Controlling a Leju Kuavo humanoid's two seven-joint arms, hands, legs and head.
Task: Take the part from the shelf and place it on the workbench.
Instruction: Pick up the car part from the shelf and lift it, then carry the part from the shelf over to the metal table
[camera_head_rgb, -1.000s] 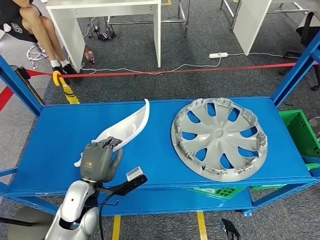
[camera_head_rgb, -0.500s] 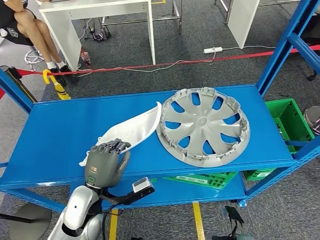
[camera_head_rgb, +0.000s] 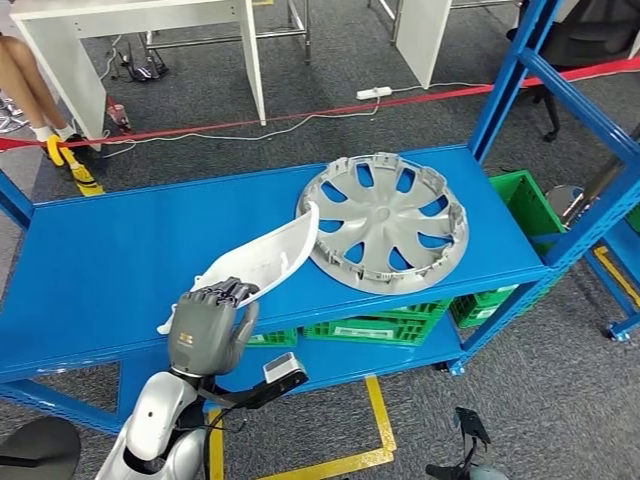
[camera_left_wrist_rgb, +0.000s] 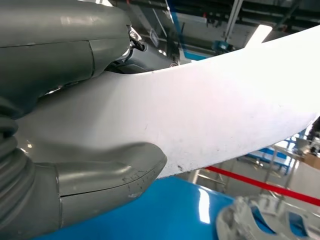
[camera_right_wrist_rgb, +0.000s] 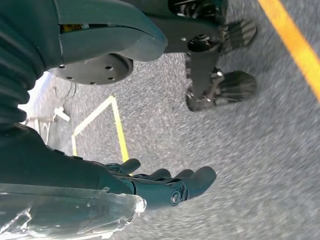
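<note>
Left robot hand (camera_head_rgb: 205, 330) clamped on near end of white part (camera_head_rgb: 260, 260), far end raised above blue shelf (camera_head_rgb: 98, 260). Right robot hand (camera_right_wrist_rgb: 166, 187) hung empty, fingers extended. Judged light, stiff, smooth; likely slippery.

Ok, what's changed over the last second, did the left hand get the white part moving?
Mostly the camera swung, so the whole shelf sits differently in the head view. The white part has come closer to the hubcap: a second ago there was a gap, now its far tip reaches the hubcap's rim. The left hand keeps its hold on the part's near end. The right hand hangs open above the floor.
</note>
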